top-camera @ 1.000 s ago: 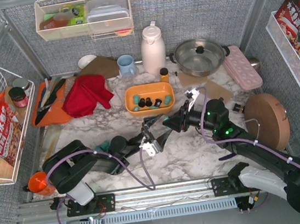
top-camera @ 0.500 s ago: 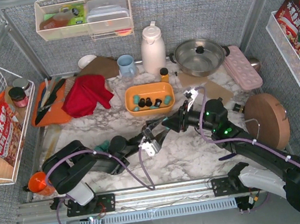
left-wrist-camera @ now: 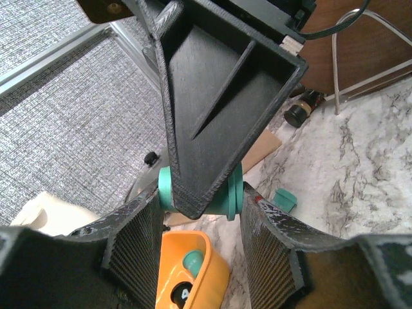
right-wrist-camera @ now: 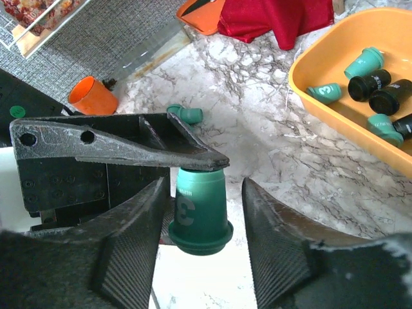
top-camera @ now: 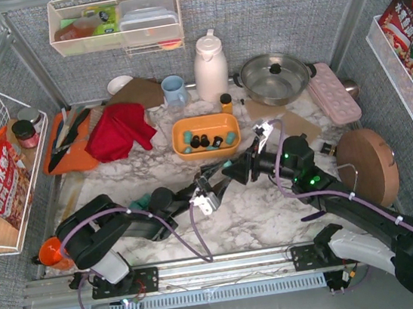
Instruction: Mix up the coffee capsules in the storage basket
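Right wrist view: my left claw (right-wrist-camera: 215, 162) pinches a capsule (right-wrist-camera: 201, 215); my right claw (right-wrist-camera: 206, 193) straddles it, open.

right gripper (right-wrist-camera: 205, 190) has opened, its fingers (right-wrist-camera: 129, 244) now flanking the teal capsule (right-wrist-camera: 199, 212) in left gripper (left-wrist-camera: 199, 199).

Teal capsule (left-wrist-camera: 233, 193) mostly hidden behind right gripper's finger (left-wrist-camera: 212, 96), storage basket (right-wrist-camera: 322, 51) cut off at right edge
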Controlling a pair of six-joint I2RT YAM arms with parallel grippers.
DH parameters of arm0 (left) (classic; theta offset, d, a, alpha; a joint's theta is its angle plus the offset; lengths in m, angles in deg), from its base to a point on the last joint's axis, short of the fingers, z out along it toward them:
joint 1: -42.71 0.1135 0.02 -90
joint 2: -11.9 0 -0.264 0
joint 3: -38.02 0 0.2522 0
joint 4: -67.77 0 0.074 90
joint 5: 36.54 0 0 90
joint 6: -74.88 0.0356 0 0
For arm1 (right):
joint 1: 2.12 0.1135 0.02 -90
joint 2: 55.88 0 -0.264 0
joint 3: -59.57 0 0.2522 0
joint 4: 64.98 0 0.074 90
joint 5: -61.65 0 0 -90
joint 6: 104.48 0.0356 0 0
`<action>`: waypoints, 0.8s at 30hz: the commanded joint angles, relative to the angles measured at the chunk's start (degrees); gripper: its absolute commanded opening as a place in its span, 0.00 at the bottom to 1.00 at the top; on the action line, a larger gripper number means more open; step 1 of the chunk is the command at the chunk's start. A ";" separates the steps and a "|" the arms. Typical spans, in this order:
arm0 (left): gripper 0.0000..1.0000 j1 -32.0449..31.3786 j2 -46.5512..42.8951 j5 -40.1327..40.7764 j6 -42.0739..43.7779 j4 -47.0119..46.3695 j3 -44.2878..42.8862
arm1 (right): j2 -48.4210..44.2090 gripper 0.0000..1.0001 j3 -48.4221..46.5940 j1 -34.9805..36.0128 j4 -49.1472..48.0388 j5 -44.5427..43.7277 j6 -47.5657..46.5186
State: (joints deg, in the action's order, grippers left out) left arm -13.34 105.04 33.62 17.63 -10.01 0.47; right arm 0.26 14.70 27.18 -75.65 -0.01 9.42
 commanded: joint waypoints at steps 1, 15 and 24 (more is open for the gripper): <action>0.48 0.05 -0.50 0.48 -0.23 -4.91 -0.07 | -0.94 0.58 -0.85 0.14 2.04 -0.06 -2.10; 0.48 2.21 0.38 9.36 -3.59 -4.87 0.44 | -8.32 0.72 -5.00 -0.11 16.86 -9.73 -11.45; 0.47 13.12 6.82 22.05 -28.05 -0.98 -7.39 | -9.04 0.68 -7.02 -0.21 28.01 -42.17 -14.33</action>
State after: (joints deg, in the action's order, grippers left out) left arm -3.42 110.05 48.57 4.34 -10.08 -3.77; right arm -9.94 8.75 27.03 -54.60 -23.51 -3.39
